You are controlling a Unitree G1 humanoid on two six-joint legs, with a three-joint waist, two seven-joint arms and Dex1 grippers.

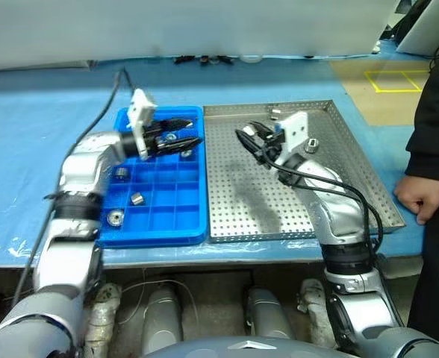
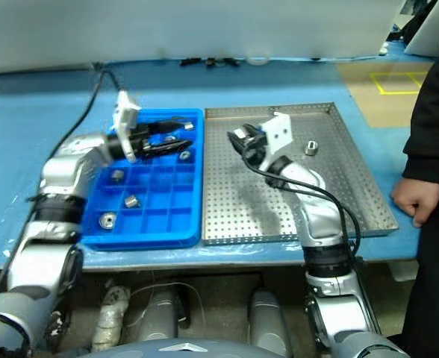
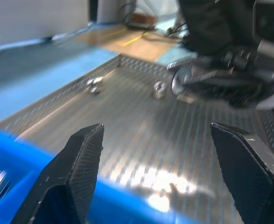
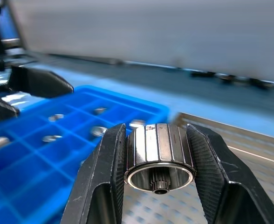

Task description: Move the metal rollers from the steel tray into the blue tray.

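The left gripper (image 1: 181, 136) hangs over the far end of the blue tray (image 1: 160, 224) with its jaws spread and empty; several metal rollers (image 1: 137, 198) already sit in the compartments. Over the steel tray (image 1: 354, 160), the right gripper (image 4: 158, 175) is clamped on one roller (image 4: 159, 156). The carry is under way; next it needs a free compartment, then a release. More rollers (image 2: 310, 148) lie near the steel tray's far rim

Roller (image 4: 159, 156) between fingers (image 4: 102, 179)
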